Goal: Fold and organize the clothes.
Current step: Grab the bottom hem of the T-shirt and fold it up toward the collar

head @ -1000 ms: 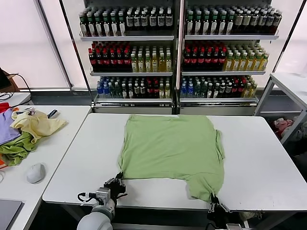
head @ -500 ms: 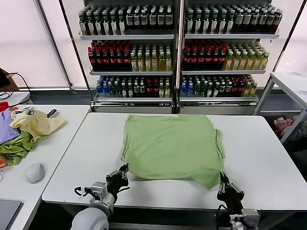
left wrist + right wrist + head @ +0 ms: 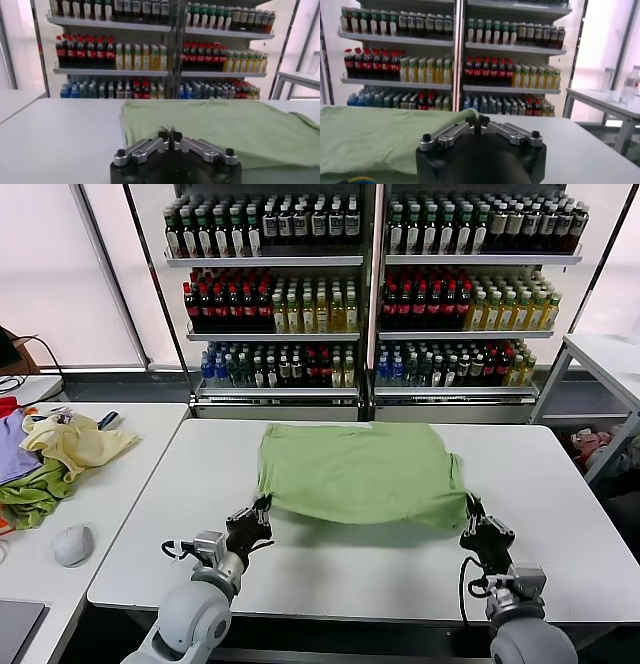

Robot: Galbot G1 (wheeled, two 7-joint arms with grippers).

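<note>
This looks like a mock shop set up as a test lab. At twelve o'clock stand tall shelves (image 3: 370, 284) packed with rows of drink bottles (image 3: 270, 304), sorted by colour as in a store. In front is a plain white table (image 3: 560, 484), with a second white table (image 3: 110, 504) at nine o'clock holding a computer mouse (image 3: 74, 545) and a heap of cloths (image 3: 60, 454). Bright white panels (image 3: 50, 274) close off the back.
</note>
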